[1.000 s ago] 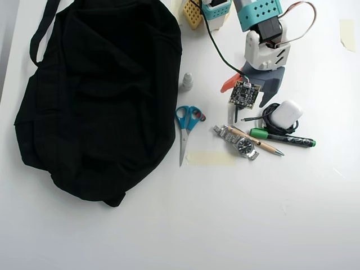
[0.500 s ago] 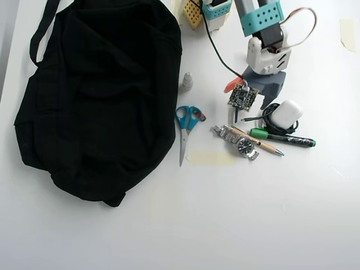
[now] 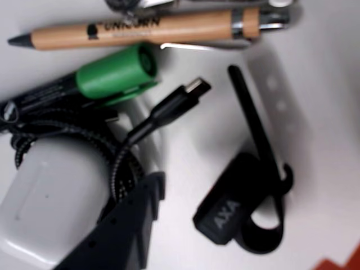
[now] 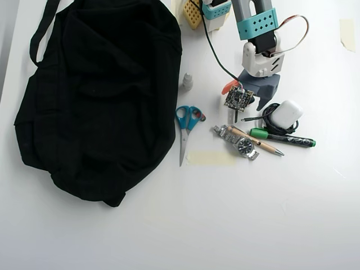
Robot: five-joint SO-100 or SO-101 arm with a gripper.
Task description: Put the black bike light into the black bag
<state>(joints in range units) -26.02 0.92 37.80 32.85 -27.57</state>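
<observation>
Dark plastic fills the bottom of my wrist view: one finger [image 3: 121,230] of the end effector juts up from the lower edge, and an orange sliver of the other shows at the bottom right corner. The two stand well apart, so I read the end effector [image 3: 225,247] as spread wide and holding nothing. Between the fingers, on the white worktop [image 3: 332,112], lies the black bike light [image 3: 225,214], its curved loop strap rising toward the pens; neither finger touches it as far as I can tell.

Just left of the dark finger sits a white case [image 3: 48,208] wrapped by a braided black cable [image 3: 163,112], whose plug points toward the light. Beyond that lies a green-capped marker [image 3: 107,76], and farther still a wooden pen [image 3: 140,28].

From overhead, the end effector [image 4: 247,97] hovers low over the clutter; the light is mostly hidden beneath it. A metal watch [image 4: 239,142] lies beside the pens, blue-handled scissors [image 4: 187,126] to the left, and a small grey cylinder [image 4: 186,82] above them. The black bag [image 4: 95,95] sprawls across the left side, well apart from the light.
</observation>
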